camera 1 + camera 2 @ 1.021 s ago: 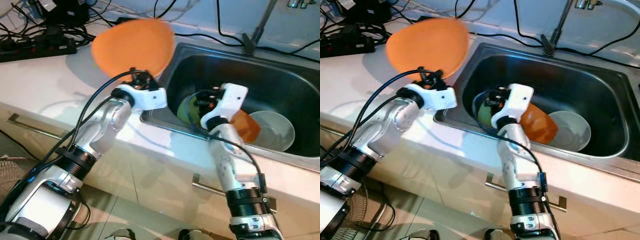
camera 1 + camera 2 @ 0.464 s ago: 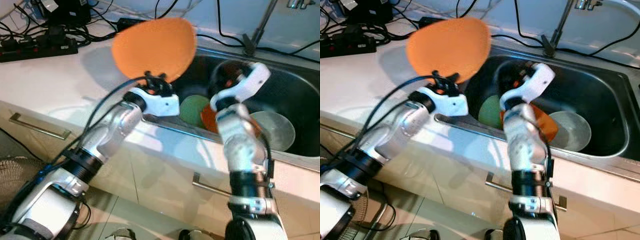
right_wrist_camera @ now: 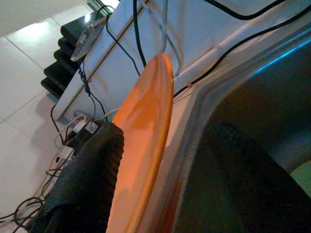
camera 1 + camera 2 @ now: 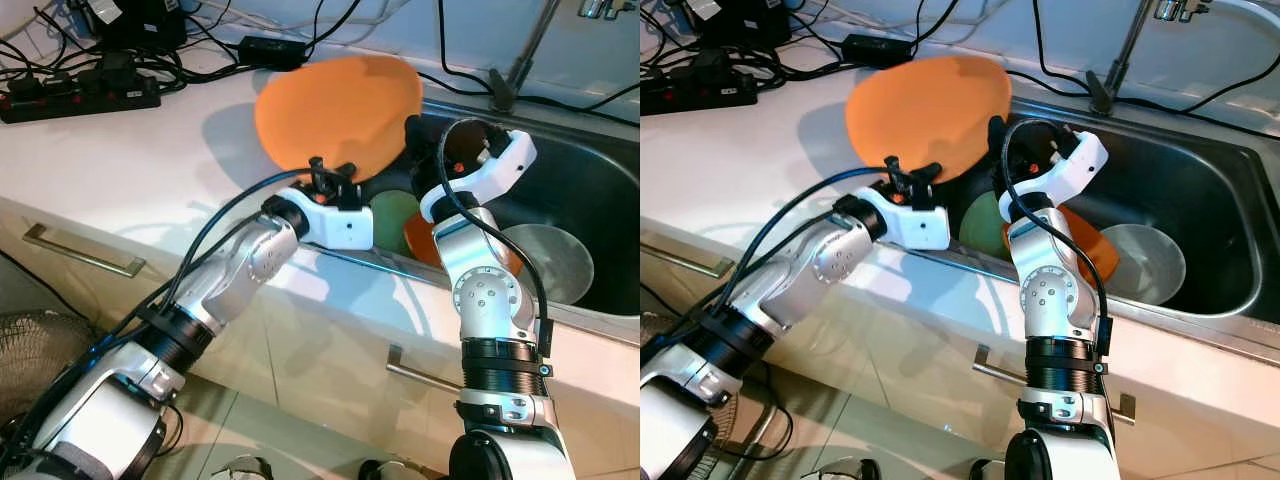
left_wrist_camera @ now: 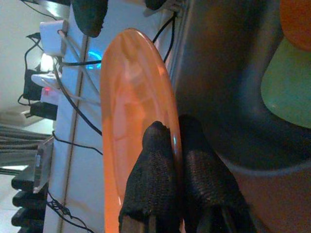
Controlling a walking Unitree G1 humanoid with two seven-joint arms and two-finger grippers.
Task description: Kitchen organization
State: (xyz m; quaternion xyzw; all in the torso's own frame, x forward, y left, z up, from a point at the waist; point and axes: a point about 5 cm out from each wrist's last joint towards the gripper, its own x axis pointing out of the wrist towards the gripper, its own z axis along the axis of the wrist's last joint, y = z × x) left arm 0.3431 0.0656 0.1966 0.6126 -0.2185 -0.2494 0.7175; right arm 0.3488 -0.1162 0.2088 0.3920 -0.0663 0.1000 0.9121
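A large orange plate (image 4: 335, 105) stands on edge above the counter beside the sink's left rim. My left gripper (image 4: 330, 178) is shut on its lower rim; in the left wrist view both black fingers (image 5: 155, 160) pinch the plate (image 5: 131, 121). My right gripper (image 4: 420, 140) is raised over the sink, open, at the plate's right edge. In the right wrist view the plate (image 3: 146, 131) runs between its two spread fingers (image 3: 90, 189).
The steel sink (image 4: 590, 180) holds a green bowl (image 4: 392, 215), an orange dish (image 4: 422, 242) and a white bowl (image 4: 550, 262). A faucet (image 4: 520, 50) stands behind it. Cables and a power strip (image 4: 80, 95) lie at the counter's back left. Drawer handles (image 4: 80, 262) run below the counter edge.
My left arm has carried the orange plate rightward toward the sink. My right gripper has risen from the dishes in the sink up to the plate's edge.
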